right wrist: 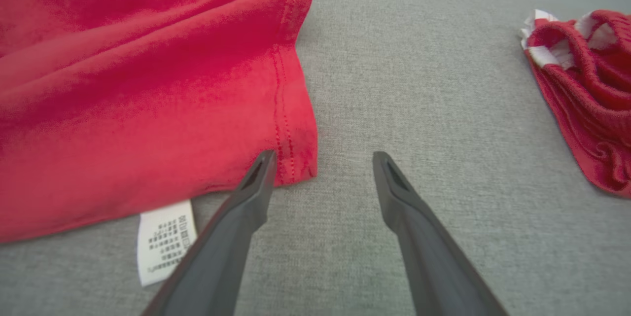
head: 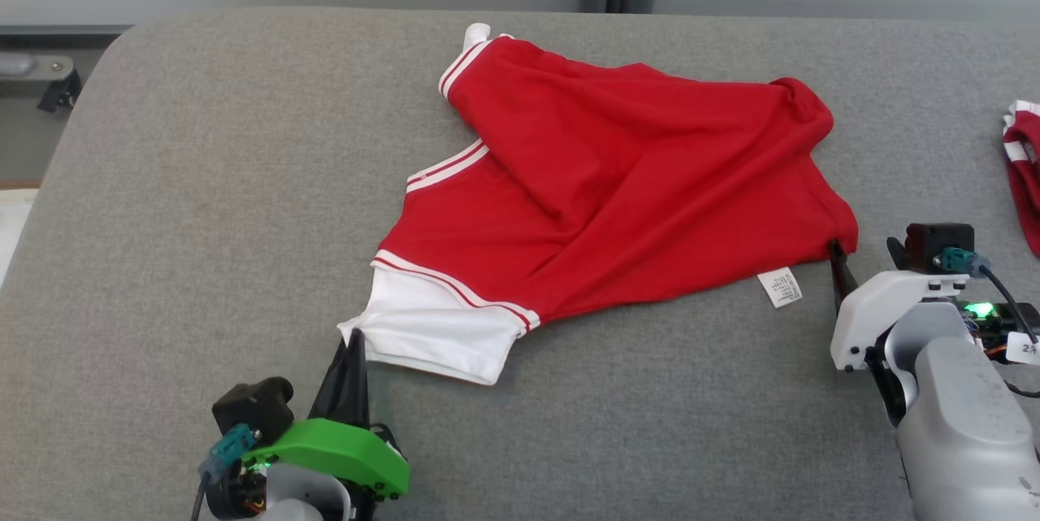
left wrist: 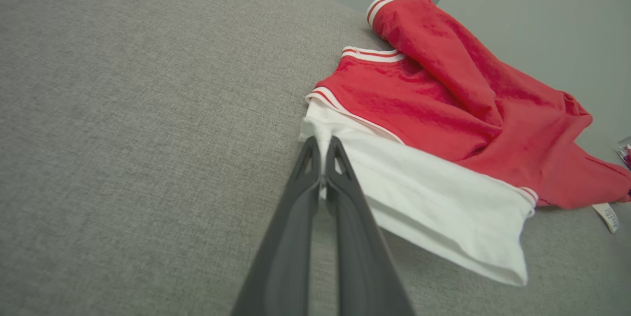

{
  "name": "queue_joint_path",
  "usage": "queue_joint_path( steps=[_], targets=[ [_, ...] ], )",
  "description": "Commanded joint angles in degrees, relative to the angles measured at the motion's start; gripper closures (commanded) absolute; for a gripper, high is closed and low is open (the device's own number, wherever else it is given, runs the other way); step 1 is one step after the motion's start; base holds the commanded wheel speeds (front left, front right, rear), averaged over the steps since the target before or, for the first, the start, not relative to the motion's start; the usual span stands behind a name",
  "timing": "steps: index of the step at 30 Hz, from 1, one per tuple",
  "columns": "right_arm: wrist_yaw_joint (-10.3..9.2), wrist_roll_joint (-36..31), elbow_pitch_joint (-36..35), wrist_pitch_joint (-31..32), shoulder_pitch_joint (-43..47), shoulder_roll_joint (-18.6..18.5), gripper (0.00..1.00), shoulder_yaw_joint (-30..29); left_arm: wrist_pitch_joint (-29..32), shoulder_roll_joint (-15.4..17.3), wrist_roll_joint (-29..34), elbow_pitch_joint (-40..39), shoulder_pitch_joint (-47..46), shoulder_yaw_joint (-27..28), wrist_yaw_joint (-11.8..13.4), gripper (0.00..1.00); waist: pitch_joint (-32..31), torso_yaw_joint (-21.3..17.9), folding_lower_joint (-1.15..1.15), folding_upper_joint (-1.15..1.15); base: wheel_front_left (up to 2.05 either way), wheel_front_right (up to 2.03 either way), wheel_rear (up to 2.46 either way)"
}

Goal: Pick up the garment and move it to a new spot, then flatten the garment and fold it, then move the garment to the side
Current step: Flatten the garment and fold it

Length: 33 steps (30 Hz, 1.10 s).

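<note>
The garment (head: 617,180) is a red shirt with a white sleeve and red-and-white striped trim, lying crumpled on the grey padded table (head: 203,180). My left gripper (head: 351,336) is shut on the outer corner of the white sleeve; in the left wrist view its fingertips (left wrist: 323,146) pinch the white cloth (left wrist: 434,197). My right gripper (head: 863,253) stands open at the garment's near right hem corner. In the right wrist view the right gripper (right wrist: 324,158) has its left finger touching the red hem (right wrist: 291,109), and the hem corner reaches in between its fingers.
A white care label (head: 780,287) sticks out from the garment's near edge, left of my right gripper. A second red-and-white cloth (head: 1025,171) lies bunched at the table's right edge. The table's rounded far-left corner (head: 122,41) borders a grey wall.
</note>
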Motion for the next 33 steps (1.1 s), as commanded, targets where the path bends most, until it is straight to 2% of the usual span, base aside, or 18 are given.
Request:
queue_joint_path(
  steps=[1, 6, 7, 8, 10, 11, 17, 22, 28, 33],
  targets=[
    [-0.09, -0.6, 1.55, -0.18, -1.21, -0.39, 0.0, -0.01, -0.4, 0.57, 0.04, -0.25, -0.89, 0.09, 0.34, 1.0, 0.99, 0.64, 0.0, 0.0, 0.0, 0.0, 0.0],
    [-0.09, -1.27, 7.04, -0.46, -4.21, -0.41, 0.02, 2.2, -0.51, 0.81, 0.13, -0.65, -1.34, 0.11, 0.57, 1.0, 1.84, 0.44, 0.0, 0.0, 0.0, 0.0, 0.0],
    [-0.09, -1.25, 8.28, -0.43, -4.67, -0.33, 0.12, 2.89, -0.54, 0.86, 0.13, -0.66, -1.41, 0.1, 0.62, 1.0, 1.94, 0.33, 0.0, 0.0, 0.0, 0.0, 0.0],
    [-0.09, -1.1, 9.2, -0.38, -5.01, -0.22, 0.51, 3.57, -0.57, 0.88, 0.15, -0.67, -1.46, 0.06, 0.66, 1.0, 1.99, 0.22, 0.0, 0.0, 0.0, 0.0, 0.0],
    [-0.08, -0.14, 11.06, -0.58, -5.86, 0.04, 0.81, 4.56, -0.64, 0.89, 0.17, -0.66, -1.53, -0.02, 0.65, 1.0, 2.01, -0.05, 0.0, 0.0, 0.0, 0.0, 0.0],
    [-0.08, 0.49, 11.91, -0.84, -6.35, 0.16, 1.0, 5.01, -0.7, 0.93, 0.21, -0.66, -1.56, -0.1, 0.62, 1.0, 1.96, -0.19, 0.0, 0.0, 0.0, 0.0, 0.0],
    [-0.09, 4.59, 13.45, -5.07, -9.45, 0.04, 1.0, 7.07, -1.27, 1.71, 0.61, -1.59, -2.02, 0.12, 0.4, 1.0, 0.13, -1.51, 0.0, 0.0, 0.0, 0.0, 0.0],
    [-0.09, 8.63, 11.6, -7.37, -10.79, -0.05, 1.0, 9.97, -1.38, 3.16, 1.34, -3.53, -3.59, 0.46, 0.14, 1.0, -2.11, -2.8, 0.0, 0.0, 0.0, 0.0, 0.0],
    [-0.09, 14.87, 4.46, -8.46, -10.37, -1.01, 1.0, 15.14, -0.31, 6.07, 1.43, -8.46, -6.66, 1.88, -0.1, 1.0, -5.25, -4.8, 0.0, 0.0, 0.0, 0.0, 0.0],
    [-0.09, 21.42, -6.83, -6.91, -8.33, -3.58, 1.0, 18.39, 1.81, 9.3, 2.17, -15.52, -10.0, 3.13, 0.29, 1.0, -7.92, -6.46, 0.0, 0.0, 0.0, 0.0, 0.0]
  ],
)
